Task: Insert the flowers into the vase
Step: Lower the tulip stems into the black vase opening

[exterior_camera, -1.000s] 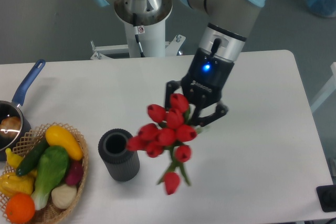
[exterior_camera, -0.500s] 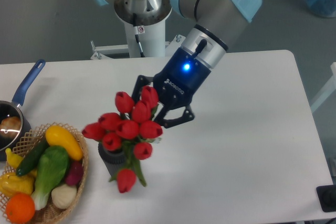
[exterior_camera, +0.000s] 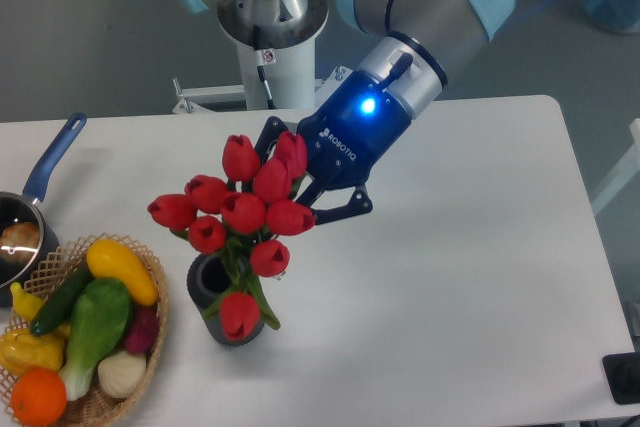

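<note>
At centre frame the black two-finger gripper [exterior_camera: 300,185] has its jaws closed around the bunch of red artificial tulips [exterior_camera: 240,222], whose green stems hang above the dark grey ribbed vase [exterior_camera: 205,292] on the white worktop [exterior_camera: 480,277], lower left.
</note>
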Tool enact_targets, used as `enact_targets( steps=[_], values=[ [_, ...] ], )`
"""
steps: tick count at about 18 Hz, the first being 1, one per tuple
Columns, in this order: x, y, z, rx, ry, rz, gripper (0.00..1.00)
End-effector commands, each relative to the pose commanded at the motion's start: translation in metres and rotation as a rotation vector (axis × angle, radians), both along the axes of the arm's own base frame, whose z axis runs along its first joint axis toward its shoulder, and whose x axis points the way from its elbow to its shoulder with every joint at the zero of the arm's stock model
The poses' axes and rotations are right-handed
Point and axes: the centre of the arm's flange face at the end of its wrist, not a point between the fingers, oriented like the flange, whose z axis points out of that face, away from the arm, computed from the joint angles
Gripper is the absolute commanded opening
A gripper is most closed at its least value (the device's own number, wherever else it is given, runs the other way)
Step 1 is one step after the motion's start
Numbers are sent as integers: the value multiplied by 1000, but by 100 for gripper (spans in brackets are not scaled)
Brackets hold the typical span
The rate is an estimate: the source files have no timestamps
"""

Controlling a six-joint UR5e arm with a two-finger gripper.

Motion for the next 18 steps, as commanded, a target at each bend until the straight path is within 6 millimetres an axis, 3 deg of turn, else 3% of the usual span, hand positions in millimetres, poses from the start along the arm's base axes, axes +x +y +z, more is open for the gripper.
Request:
enact_targets(
  steps=[4,7,12,18],
  values=[
    [15,3,13,22,-28,-22,9],
    [30,12,11,18,-33,-50,9],
    [37,17,0,11,-46,-65,9],
    [31,21,-12,9,-45,-66,9]
  ],
)
